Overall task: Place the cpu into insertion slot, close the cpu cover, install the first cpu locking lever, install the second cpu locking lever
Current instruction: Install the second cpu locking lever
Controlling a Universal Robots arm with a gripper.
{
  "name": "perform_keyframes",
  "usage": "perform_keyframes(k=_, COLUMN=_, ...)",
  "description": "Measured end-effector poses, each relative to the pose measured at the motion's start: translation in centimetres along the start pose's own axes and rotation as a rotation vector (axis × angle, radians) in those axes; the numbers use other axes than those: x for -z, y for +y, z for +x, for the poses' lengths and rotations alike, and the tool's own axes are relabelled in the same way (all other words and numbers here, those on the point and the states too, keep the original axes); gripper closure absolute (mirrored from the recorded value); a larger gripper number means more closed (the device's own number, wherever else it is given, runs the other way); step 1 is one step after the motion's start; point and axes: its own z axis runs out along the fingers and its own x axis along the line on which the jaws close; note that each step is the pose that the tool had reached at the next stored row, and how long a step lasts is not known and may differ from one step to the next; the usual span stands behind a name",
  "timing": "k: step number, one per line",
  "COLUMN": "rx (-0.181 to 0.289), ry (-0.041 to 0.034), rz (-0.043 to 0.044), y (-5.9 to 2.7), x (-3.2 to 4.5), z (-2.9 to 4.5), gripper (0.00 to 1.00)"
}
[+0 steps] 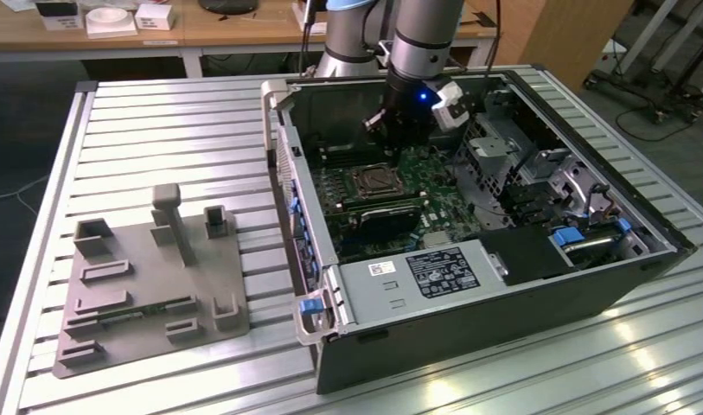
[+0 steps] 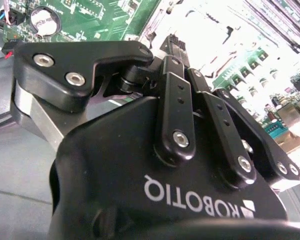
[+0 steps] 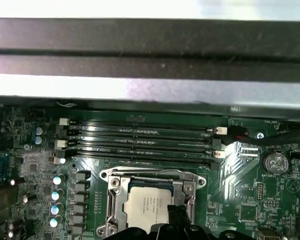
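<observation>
The worktop [image 1: 155,130] is a ribbed, pale metal surface; behind it stands a wooden desk [image 1: 213,30] carrying small white boxes, and cables trail over the floor past the worktop's far right corner; an open computer case [image 1: 489,285] lies toward the right side of the worktop, a grey moulded fixture [image 1: 143,294] near its front left corner; a white printed label sits on the case's power supply, its text too small to make out. Inside, the gripper [image 1: 394,156] hangs just above the green motherboard [image 3: 250,200]; its black fingers [image 3: 177,215] appear pressed together over the insertion slot [image 3: 152,200]; the cpu [image 3: 147,205] lies seated there, the cpu cover [image 3: 115,192] framing it, beside the memory slots [image 3: 140,142].
</observation>
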Motion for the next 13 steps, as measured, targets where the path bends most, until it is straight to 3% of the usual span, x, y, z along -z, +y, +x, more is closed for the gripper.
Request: perform_keyframes(k=13, rx=0.000, ry=0.0001, rz=0.0003, y=-1.04, x=0.49, z=0.05, gripper=0.90)
